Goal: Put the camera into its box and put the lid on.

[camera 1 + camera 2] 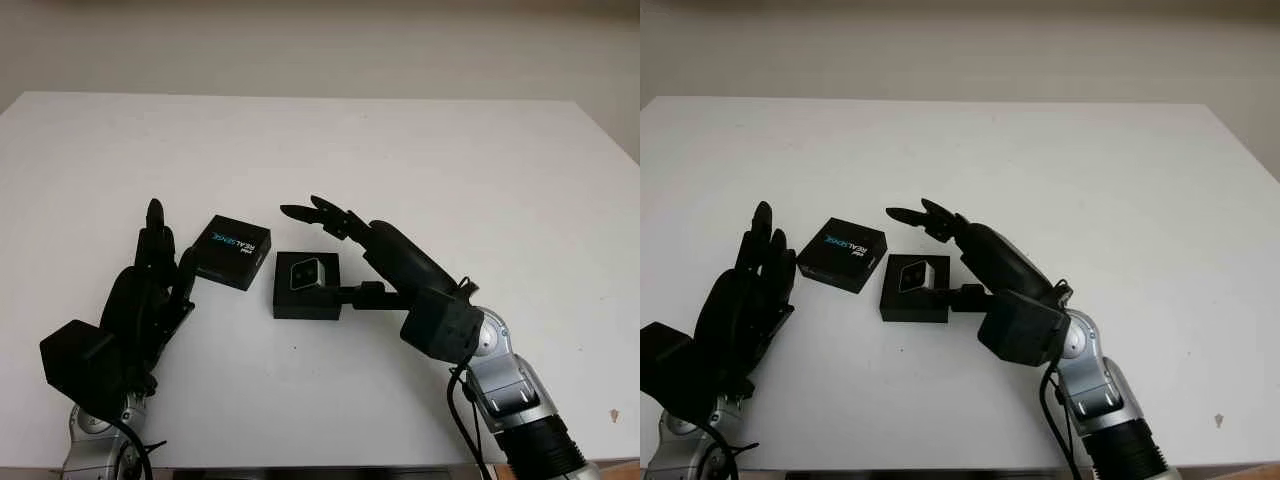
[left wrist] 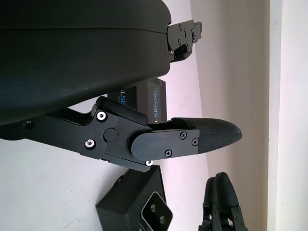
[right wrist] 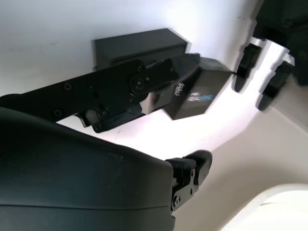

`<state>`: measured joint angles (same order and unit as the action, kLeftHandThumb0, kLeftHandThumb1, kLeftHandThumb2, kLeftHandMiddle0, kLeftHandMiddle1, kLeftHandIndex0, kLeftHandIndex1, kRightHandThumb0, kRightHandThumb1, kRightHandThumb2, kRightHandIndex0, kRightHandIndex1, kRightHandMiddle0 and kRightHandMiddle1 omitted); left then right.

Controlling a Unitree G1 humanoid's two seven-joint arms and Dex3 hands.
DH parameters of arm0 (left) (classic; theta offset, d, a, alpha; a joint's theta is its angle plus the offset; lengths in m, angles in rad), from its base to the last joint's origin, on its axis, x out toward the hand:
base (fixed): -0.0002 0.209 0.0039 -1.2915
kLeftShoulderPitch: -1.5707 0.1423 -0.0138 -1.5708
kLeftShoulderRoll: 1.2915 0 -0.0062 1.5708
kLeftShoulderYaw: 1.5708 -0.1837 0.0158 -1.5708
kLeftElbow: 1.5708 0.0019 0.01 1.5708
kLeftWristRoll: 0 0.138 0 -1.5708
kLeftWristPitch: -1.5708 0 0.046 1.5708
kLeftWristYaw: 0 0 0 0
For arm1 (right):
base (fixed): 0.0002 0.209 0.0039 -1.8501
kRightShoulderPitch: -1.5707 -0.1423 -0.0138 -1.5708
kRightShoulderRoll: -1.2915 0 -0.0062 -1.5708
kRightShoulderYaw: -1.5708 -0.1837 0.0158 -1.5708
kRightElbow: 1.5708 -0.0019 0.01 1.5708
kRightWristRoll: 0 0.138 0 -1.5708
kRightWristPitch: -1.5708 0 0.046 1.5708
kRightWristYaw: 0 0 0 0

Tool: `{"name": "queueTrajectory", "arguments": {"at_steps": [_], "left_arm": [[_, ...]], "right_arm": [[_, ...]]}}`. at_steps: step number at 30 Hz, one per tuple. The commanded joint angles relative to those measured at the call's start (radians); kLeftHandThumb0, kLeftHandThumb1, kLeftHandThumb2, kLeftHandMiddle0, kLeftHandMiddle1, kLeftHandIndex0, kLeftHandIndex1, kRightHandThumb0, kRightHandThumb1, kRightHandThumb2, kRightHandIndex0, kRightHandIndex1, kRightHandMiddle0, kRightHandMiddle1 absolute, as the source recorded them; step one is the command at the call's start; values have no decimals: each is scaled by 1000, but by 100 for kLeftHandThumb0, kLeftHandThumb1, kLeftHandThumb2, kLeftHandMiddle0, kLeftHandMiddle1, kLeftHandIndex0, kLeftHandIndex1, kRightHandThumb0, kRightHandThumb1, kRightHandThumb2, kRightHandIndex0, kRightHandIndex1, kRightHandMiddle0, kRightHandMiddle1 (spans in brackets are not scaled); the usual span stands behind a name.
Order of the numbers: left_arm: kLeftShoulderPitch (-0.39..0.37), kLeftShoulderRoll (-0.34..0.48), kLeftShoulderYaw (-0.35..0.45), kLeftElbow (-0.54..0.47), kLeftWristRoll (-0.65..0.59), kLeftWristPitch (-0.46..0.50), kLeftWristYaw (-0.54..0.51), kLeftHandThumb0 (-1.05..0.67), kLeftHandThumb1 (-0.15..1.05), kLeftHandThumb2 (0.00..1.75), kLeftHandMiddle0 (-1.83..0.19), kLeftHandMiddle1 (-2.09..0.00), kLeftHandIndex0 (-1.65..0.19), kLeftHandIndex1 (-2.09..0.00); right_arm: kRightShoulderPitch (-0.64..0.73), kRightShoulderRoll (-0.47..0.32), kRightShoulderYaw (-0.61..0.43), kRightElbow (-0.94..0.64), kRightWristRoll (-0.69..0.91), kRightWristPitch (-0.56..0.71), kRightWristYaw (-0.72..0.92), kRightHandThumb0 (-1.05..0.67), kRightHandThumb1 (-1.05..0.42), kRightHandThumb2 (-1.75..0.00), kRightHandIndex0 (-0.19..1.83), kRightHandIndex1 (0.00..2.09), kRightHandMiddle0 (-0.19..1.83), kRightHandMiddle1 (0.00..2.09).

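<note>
The small camera (image 1: pixel 305 273), silver-faced with dark lenses, sits in the open top of its black box (image 1: pixel 307 300) near the middle of the white table. The black lid (image 1: pixel 233 250), printed REALSENSE, lies flat just left of the box, a little apart from it. My right hand (image 1: pixel 330 240) is open; its fingers (image 1: pixel 318 214) reach over the box's far edge and its thumb (image 1: pixel 358 293) reaches over the box's right wall. My left hand (image 1: pixel 168 240) is open and stands upright just left of the lid. In the left wrist view the lid (image 2: pixel 147 98) and box (image 2: pixel 130 207) lie beyond the thumb.
The white table (image 1: pixel 450 170) stretches wide behind and to the right of the hands. Its front edge runs close under both forearms. A small brown speck (image 1: pixel 614 415) marks the table at the far right front.
</note>
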<state>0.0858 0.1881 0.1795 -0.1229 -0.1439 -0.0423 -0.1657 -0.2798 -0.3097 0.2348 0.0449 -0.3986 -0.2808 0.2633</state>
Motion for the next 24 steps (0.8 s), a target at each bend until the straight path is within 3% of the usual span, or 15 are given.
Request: {"name": "queueTrajectory", "arguments": {"at_steps": [1,4,11,16,24], "left_arm": [[-10,4,3,-15,-6,3,-3,-77,105,48,19,0,19,0],[-10,4,1,-14,-1,0,-1,-77,105,48,19,0,19,0],[-11,5,2,-9,-3,-4,-5,-77,105,48,19,0,19,0],[2,2,4,-23,-8,1,-5,-78,105,48,19,0,19,0],[26,7,5,-43,0,2,-4,-77,105,49,19,0,19,0]], "right_arm": [[-7,-44,23,-14,-83,-57,-40,-64,-104,-16,9,14,15,15],[-16,-107,59,-23,-192,-118,-47,-69,-105,-37,6,10,10,9],[-14,-194,105,0,-291,-223,-44,-71,-105,-55,-3,4,3,5],[4,-237,134,-1,-350,-252,-38,-73,-105,-58,-6,4,1,5],[57,-265,164,-37,-463,-168,5,-72,-105,-47,-10,3,-4,3]]}}
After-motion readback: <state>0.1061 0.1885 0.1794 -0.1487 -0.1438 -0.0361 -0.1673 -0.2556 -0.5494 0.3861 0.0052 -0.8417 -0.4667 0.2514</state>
